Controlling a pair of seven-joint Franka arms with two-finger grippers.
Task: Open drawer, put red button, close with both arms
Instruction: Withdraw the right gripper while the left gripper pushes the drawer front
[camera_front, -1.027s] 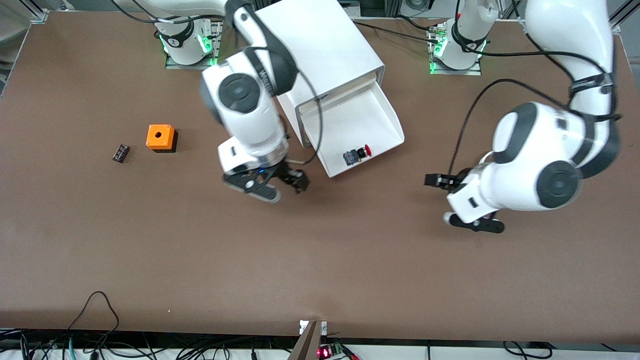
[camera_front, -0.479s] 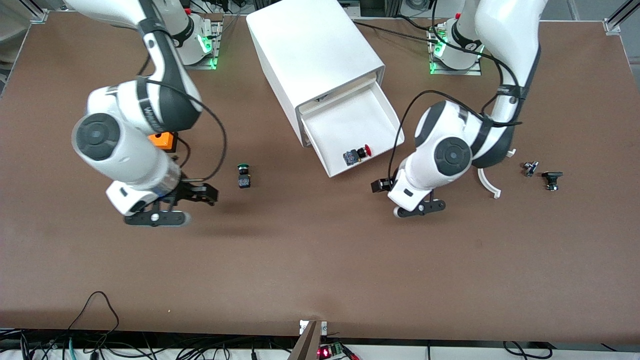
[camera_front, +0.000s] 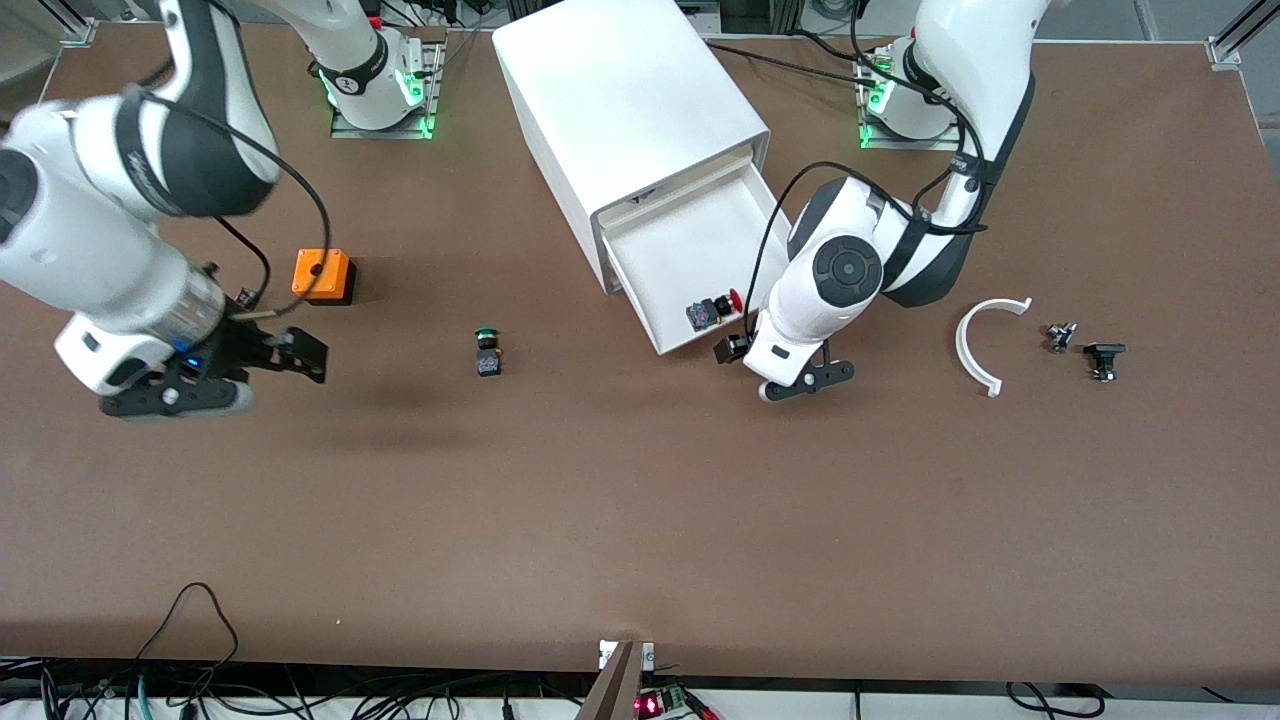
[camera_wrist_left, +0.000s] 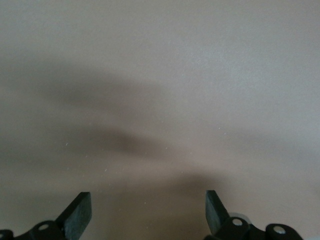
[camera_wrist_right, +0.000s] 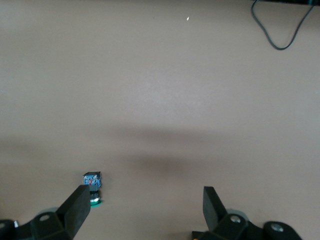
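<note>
The white cabinet (camera_front: 620, 90) has its top drawer (camera_front: 690, 235) pulled out. The red button (camera_front: 716, 308) lies on its side in the drawer, just inside the drawer's front. My left gripper (camera_front: 734, 348) is open and empty, low beside the drawer front's corner at the left arm's end. In the left wrist view it (camera_wrist_left: 147, 215) shows only bare table. My right gripper (camera_front: 300, 355) is open and empty over the table near the orange box (camera_front: 322, 275). In the right wrist view it (camera_wrist_right: 144, 210) has the green button (camera_wrist_right: 92, 187) beside one finger (camera_wrist_right: 75, 210).
The green-capped button (camera_front: 487, 352) lies on the table between my right gripper and the drawer. A white curved piece (camera_front: 985, 340) and two small dark parts (camera_front: 1060, 337) (camera_front: 1103, 358) lie toward the left arm's end. A small black part (camera_front: 243, 297) lies by the orange box.
My right arm has swung away from the drawer toward its own end of the table, uncovering the green button. My left gripper has moved in to the drawer's front corner.
</note>
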